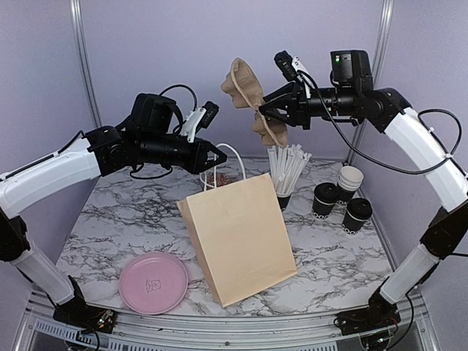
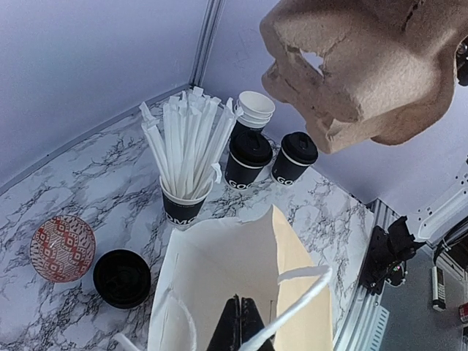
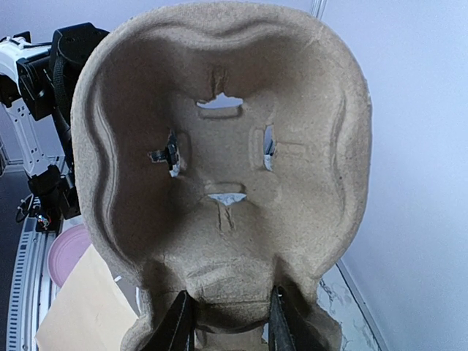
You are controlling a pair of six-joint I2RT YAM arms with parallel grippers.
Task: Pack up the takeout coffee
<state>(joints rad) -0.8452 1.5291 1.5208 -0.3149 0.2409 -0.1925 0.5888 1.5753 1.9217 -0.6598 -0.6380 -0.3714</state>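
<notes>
Right gripper grasps a brown pulp cup carrier, hanging it above the open paper bag mid-table. Left gripper is clenched at the bag's white handle; whether it pinches the cord cannot be told. Two lidded coffee cups stand on the marble table at far right, beside the straws. The carrier looks due in first, which calls for a steady lowering through the bag's mouth

Brown pulp carrier upright in the right claw
</notes>
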